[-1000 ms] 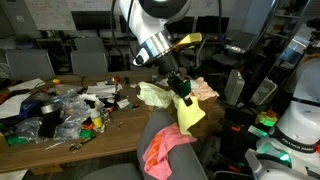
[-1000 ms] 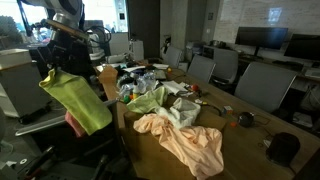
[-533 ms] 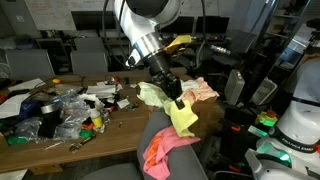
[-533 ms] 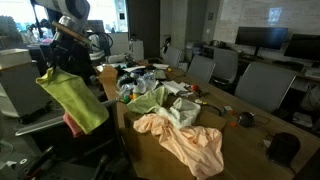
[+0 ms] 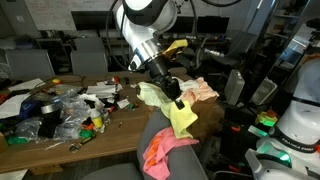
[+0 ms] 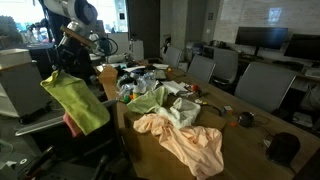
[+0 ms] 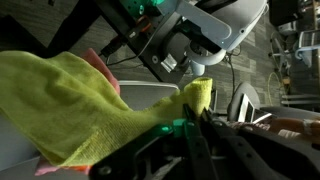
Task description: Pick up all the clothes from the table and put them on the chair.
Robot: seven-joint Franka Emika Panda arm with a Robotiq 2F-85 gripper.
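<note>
One yellow cloth (image 5: pixel 184 118) pinched between the fingers (image 5: pixel 177 98), hanging over grey chair (image 5: pixel 158 127), pink cloth (image 5: pixel 160 151) draped on it

Soft light comes from above and the room is a bit dim; both exterior views are small and grainy; it is dark under the near edge of the table (image 5: pixel 122 123); in the wrist view the cloth (image 7: pixel 70 100) is very close and blurry.

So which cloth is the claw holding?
The yellow cloth, hanging from the claw; the pink cloth lies on the chair and the peach cloth on the table.
</note>
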